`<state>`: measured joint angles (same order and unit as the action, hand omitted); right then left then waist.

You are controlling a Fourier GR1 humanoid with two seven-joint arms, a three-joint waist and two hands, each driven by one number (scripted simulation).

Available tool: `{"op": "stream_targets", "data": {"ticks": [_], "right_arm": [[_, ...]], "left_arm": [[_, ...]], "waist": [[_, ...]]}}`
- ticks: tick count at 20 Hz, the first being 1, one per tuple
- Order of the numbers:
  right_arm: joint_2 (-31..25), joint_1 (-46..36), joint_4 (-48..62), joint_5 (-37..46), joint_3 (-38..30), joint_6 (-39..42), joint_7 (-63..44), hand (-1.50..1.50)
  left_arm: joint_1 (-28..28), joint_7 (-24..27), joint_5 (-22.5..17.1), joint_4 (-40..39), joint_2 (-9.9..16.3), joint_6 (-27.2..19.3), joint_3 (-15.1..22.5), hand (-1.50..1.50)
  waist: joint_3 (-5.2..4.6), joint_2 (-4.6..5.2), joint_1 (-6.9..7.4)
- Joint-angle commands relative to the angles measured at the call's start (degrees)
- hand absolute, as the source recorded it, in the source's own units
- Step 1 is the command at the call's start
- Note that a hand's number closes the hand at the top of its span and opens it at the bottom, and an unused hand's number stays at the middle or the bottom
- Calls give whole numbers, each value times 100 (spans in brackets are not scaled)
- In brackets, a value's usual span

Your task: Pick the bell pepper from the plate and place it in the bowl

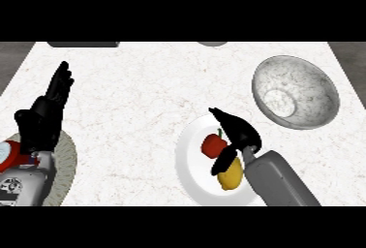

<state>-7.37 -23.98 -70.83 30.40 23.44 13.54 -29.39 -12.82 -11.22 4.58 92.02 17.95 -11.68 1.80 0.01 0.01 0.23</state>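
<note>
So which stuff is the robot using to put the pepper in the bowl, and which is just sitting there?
Using:
- red bell pepper
- white plate
- marbled bowl
- right hand, open around the pepper

Just there:
- yellow lemon on the plate
- left hand, resting open
- woven mat at the left

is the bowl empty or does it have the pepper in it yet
Empty: the bowl shows only its bare marbled inside. The red bell pepper sits on the plate.

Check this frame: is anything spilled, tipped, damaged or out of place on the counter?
Nothing stands out. The red bell pepper and a yellow lemon lie on the white plate, the right hand over them. The marbled bowl sits upright, nothing in it. The left hand rests open at the left edge.
</note>
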Motion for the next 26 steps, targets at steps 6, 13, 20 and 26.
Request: {"op": "stream_targets", "data": {"ticks": [6, 13, 20, 26], "right_arm": [[210, -137, 800, 577, -167, 156, 726, 150], [372, -357, 1129, 1138, -387, -95, 1341, 150], [717, 228, 650, 1398, -233, -523, 1439, 150], [116, 1305, -643, 1910, 2514, 518, 3578, 150]], "left_arm": [[-137, 175, 24, -282, -70, 370, -411, 0], [-240, 170, 297, -343, -332, 357, -430, 0], [219, 64, 426, 195, -501, 369, -342, 0], [201, 121, 339, -9, -342, 399, -455, 0]], "waist": [[0, 4, -2], [-1, 2, -10], [-1, -6, -22], [-7, -161, -141]]}}
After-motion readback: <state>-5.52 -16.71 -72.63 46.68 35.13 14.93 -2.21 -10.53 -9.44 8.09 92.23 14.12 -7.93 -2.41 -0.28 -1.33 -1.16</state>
